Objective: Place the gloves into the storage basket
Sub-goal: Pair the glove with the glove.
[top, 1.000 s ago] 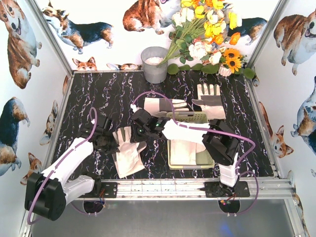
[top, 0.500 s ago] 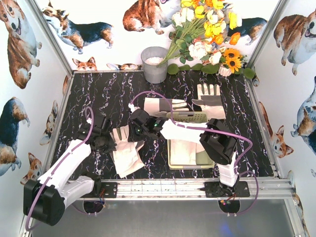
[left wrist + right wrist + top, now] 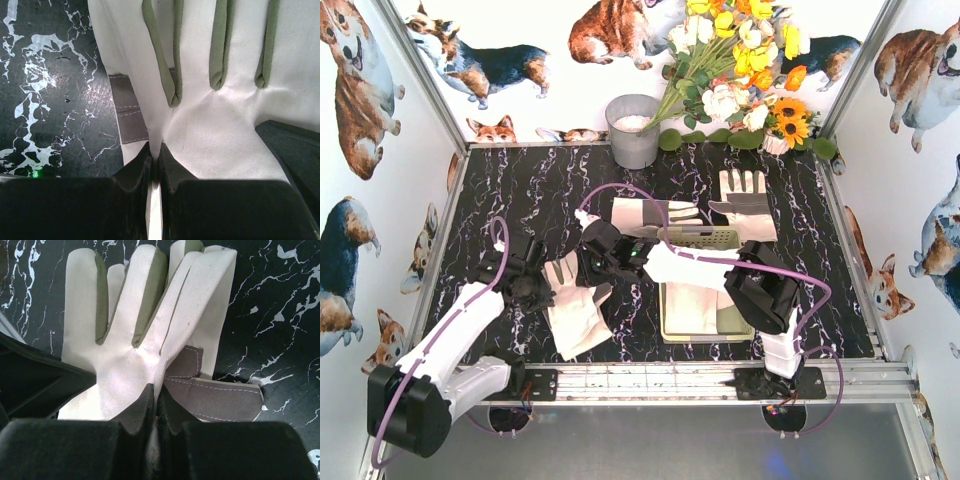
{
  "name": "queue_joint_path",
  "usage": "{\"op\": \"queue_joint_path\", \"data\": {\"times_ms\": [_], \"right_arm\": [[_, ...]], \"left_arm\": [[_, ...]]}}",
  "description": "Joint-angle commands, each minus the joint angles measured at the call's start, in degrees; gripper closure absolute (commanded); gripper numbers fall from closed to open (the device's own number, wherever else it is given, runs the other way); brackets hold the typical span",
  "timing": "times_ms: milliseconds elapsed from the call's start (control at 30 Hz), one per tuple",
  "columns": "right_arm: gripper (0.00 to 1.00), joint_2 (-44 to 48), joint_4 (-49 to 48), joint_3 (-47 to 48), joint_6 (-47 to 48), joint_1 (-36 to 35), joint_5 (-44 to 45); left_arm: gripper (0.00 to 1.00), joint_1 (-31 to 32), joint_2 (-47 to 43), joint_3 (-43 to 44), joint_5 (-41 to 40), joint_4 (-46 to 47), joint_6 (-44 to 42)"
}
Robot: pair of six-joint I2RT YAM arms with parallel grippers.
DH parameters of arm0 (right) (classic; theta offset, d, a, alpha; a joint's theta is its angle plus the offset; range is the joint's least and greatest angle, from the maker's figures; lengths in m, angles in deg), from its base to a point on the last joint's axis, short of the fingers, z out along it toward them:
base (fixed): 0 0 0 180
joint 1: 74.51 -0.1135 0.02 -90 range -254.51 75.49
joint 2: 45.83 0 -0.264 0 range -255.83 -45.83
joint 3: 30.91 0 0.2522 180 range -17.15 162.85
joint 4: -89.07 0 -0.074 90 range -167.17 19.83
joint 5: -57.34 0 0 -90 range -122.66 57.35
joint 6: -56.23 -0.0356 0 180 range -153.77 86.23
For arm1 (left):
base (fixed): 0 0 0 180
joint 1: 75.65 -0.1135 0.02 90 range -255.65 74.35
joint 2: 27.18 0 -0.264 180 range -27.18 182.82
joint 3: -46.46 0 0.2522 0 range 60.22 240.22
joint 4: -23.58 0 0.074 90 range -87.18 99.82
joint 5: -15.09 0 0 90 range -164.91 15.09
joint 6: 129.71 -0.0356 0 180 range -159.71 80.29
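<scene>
A cream-white glove [image 3: 575, 312] lies on the black marble table left of the storage basket [image 3: 705, 238], its fingers toward the back. My left gripper [image 3: 542, 288] is shut on a fold of it [image 3: 225, 125] from the left side. My right gripper [image 3: 590, 272] is shut on the same glove [image 3: 125, 365] from the right. A grey patch [image 3: 220, 395] of glove shows beneath the white cloth. The pale yellow-green basket holds white glove fabric [image 3: 695, 305]. Two more gloves lie behind it, one [image 3: 655, 213] against its back wall and one [image 3: 745, 205] further right.
A round grey metal bucket [image 3: 633, 130] stands at the back, with a bunch of artificial flowers [image 3: 740, 70] to its right. Dog-print walls close in the left, right and back sides. An aluminium rail [image 3: 650, 380] runs along the near edge.
Both grippers have shifted slightly to the left, and the glove between them has slid a little left with them. Both stay shut.
</scene>
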Motion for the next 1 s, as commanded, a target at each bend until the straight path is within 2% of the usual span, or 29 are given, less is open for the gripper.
{"op": "queue_joint_path", "data": {"times_ms": [0, 367, 500, 633, 833, 967], "right_arm": [[1.0, -1.18, 1.08, 3.4, 3.65, 1.5, 3.63], [1.0, -4.73, 2.71, 4.7, 4.51, 1.55, 0.78], [1.0, -5.96, 3.19, 5.3, 4.76, 1.51, -0.67], [1.0, -7.23, 4.24, 6.89, 5.52, 1.51, -1.74], [1.0, -8.29, 5.7, 8.65, 5.86, 1.51, -2.79], [1.0, -8.2, 5.6, 8.62, 4.91, 1.51, -2.7]], "left_arm": [[1.0, -0.27, 2.77, -0.49, -5.93, -5.44, -1.61], [0.99, -0.32, 9.12, -0.99, -6.29, -4.67, -0.47], [0.74, -0.32, 10.41, -0.33, -5.22, -4.57, -0.78], [0.62, -0.39, 9.96, 2.14, -6.21, -5.43, -0.84], [0.6, -3.32, 9.22, 3.05, -8.02, -3.44, -1.13], [0.58, -6.58, 8.38, 1.63, -2.92, 2.6, -4.33]]}}
